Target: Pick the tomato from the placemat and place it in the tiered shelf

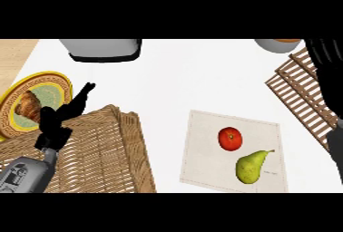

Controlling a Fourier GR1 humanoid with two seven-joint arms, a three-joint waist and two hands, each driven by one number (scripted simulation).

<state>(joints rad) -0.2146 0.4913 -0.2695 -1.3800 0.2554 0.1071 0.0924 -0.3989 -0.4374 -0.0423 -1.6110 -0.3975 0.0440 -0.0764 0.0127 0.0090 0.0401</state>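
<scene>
A croissant plate (40,86) sits at the counter's left edge; the left hand (64,115), fingers spread, hovers over the wicker basket tray (114,149). Tomato (230,138) and pear (252,166) lie on the placemat (208,158). The right hand's (331,68) state cannot be told.

Tabletop (201,77): smooth, matt white. Placemat (201,149): pale cloth look, stitched border. Tomato (230,138): glossy red skin. Pear (252,166): smooth green, dull sheen. Near left, basket tray (107,149): rough woven wicker. Far right, shelf (298,95): slatted wood, matt brown. Plate (57,81): glazed, yellow patterned rim. Left robot hand (57,120): matt black; forearm (23,176) grey, metal-like.
</scene>
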